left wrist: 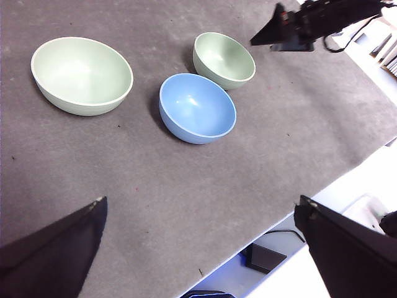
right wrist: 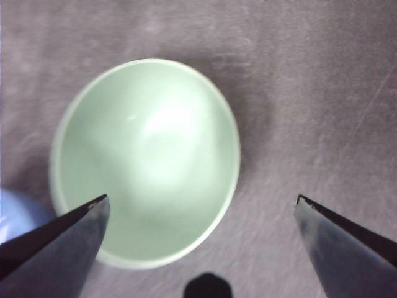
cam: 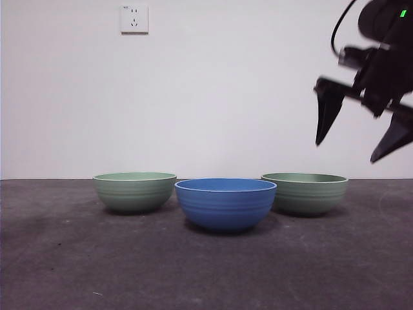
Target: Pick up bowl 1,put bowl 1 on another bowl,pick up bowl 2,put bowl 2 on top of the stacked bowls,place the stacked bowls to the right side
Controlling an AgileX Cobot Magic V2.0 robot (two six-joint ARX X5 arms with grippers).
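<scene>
Coming down just above the right-hand pale green ribbed bowl, the right gripper has its jaws spread and empty, so nothing is stacked yet: the round blue ribbed bowl and the other green bowl sit apart on the grey table, while the left gripper waits with jaws apart

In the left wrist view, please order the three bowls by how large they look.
1. Green bowl apart from the others, largest in the picture.
2. Blue bowl.
3. Green bowl beside the blue one, smallest.

The two green bowls may be equal; distance from the camera could explain the difference.
</scene>
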